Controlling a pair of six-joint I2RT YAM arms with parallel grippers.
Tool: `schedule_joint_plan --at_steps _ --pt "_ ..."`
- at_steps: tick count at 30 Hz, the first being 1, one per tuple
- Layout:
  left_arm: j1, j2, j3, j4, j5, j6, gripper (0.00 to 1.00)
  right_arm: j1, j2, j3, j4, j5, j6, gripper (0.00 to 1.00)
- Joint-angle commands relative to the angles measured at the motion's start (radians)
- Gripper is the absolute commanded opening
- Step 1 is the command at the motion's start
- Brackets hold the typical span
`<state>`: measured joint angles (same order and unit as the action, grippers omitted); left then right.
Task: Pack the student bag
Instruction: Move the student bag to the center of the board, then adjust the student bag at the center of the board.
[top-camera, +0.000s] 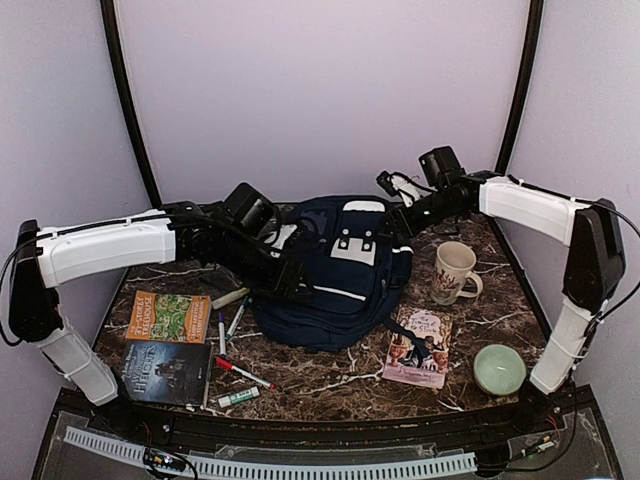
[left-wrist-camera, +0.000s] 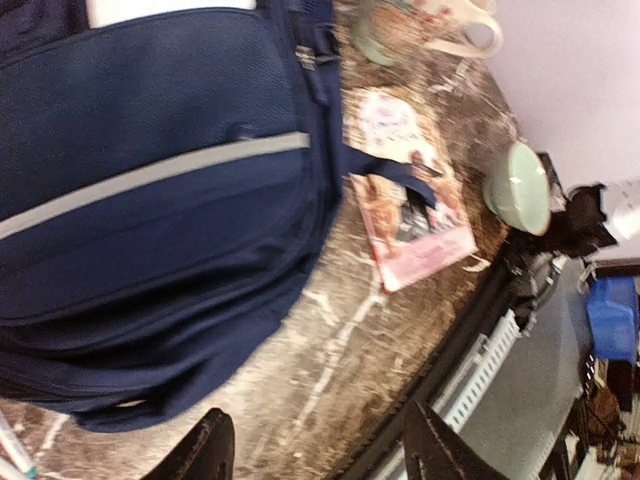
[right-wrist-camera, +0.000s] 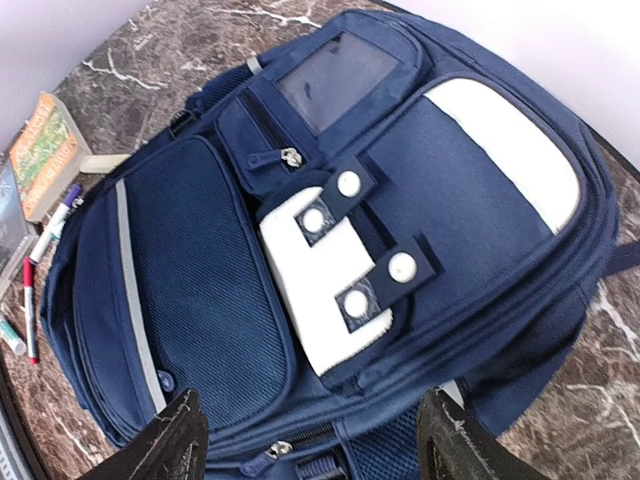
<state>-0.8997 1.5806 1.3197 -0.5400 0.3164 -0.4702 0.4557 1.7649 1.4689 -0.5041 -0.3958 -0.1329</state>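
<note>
The student bag (top-camera: 340, 270) is a large navy-blue backpack lying flat in the middle of the marble table, white patch up. My left gripper (top-camera: 293, 278) is at the bag's left side, open and empty. In the left wrist view (left-wrist-camera: 320, 452) its dark fingers (left-wrist-camera: 205, 450) hover over bare table beside the bag's bottom edge (left-wrist-camera: 150, 200). My right gripper (top-camera: 392, 186) is above the bag's far right corner, open and empty. In the right wrist view (right-wrist-camera: 312, 445) it looks down on the bag's front pockets (right-wrist-camera: 330, 250) and closed zips.
On the left lie an orange-green book (top-camera: 168, 316), a dark book (top-camera: 165, 372) and several markers (top-camera: 235, 320). On the right are a mug (top-camera: 455, 272), a pink book (top-camera: 418, 347) under a bag strap, and a green bowl (top-camera: 499, 368).
</note>
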Motion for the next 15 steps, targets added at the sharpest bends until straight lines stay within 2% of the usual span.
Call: schedule_joint_plan --at_steps 1,4,7,15 --pt "0.159 -0.025 -0.031 -0.064 -0.175 0.02 0.62 0.006 -0.041 -0.014 -0.076 0.094 -0.046 0.71" --pt "0.258 0.019 -0.019 -0.099 -0.271 0.049 0.6 0.025 -0.056 -0.048 -0.096 0.099 -0.073 0.69" --pt "0.342 0.093 0.006 -0.112 -0.318 0.095 0.6 0.081 -0.059 -0.097 -0.102 0.181 -0.117 0.7" --pt "0.42 0.336 0.101 -0.098 -0.346 0.144 0.56 0.15 0.021 -0.137 -0.133 0.408 -0.157 0.69"
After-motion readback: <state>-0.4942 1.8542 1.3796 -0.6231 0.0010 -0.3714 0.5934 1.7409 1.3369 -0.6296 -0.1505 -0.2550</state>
